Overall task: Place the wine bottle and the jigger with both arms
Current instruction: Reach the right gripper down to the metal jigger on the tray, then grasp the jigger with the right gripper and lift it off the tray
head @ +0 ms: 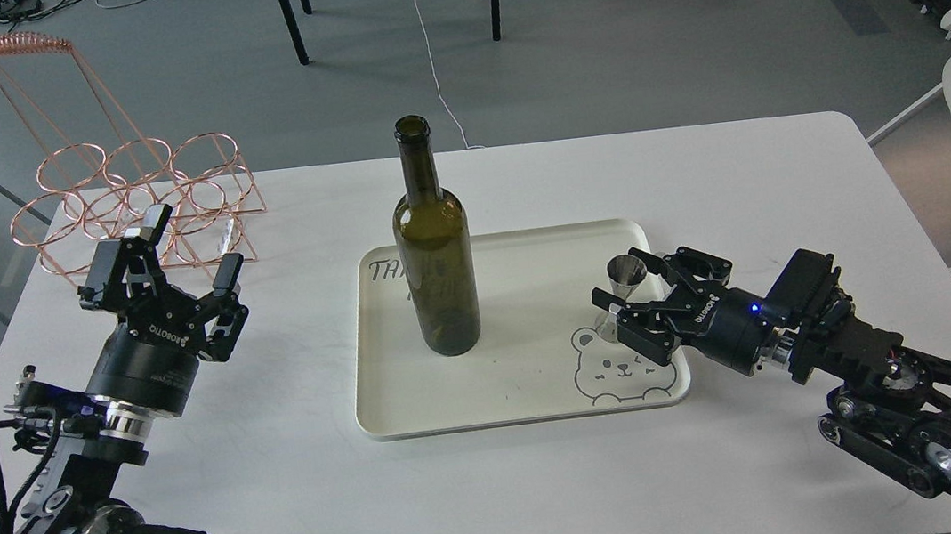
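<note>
Wine bottle (434,245) standing upright on tray (384,407), mid-counter (697,170). Left pincer (187,246) hovering wide open, empty, well apart from it. Right pincer (627,296) sitting spread around jigger (626,279) at tray's right side; contact unclear. Risk: jigger tipping if fingers are dragging it on withdrawal.

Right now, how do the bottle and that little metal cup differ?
The wine bottle is tall, dark green glass; the jigger is small, shiny steel and hourglass-shaped. The bottle stands free mid-tray, while the jigger sits at the tray's right side between the right gripper's fingers. The left gripper is open, holding nothing. Both stand upright on the tray.
</note>
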You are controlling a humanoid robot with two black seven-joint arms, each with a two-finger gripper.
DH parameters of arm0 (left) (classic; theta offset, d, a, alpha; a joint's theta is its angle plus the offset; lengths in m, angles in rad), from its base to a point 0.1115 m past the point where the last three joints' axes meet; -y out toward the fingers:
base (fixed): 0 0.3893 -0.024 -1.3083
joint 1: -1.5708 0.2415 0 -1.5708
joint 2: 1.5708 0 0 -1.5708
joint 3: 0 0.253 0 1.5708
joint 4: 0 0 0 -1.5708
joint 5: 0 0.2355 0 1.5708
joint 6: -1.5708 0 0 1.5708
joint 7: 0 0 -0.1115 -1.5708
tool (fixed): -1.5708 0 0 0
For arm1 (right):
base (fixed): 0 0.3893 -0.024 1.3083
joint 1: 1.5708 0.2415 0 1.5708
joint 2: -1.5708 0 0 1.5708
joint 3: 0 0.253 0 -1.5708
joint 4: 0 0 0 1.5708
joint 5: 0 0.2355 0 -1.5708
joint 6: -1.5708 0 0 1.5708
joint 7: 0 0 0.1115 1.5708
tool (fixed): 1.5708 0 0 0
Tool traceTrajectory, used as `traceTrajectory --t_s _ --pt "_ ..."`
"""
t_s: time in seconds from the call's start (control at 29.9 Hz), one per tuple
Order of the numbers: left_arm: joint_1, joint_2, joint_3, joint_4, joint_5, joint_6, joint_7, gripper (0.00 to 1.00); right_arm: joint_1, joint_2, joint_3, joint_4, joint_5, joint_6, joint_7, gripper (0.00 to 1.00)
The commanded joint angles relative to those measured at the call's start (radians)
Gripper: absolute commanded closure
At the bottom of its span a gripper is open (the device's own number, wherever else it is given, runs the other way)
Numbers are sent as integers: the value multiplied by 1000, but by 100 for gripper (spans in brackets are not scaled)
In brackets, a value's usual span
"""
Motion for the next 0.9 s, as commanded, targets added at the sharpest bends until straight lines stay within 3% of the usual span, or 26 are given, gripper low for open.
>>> traceTrajectory --t_s 0.0,0.13,0.47,0.87 --pt "0 0 0 0 0 0 0 1 0 8 0 -9 0 -14 0 76" --pt "0 0 0 0 0 0 0 1 5 6 1 -8 3 -14 0 82" --pt "-3 5 0 -3 0 0 0 1 5 -79 93 47 29 -14 0 83" --pt "-5 2 6 -14 0 0 2 1 -23 -236 109 -14 305 -14 0 83"
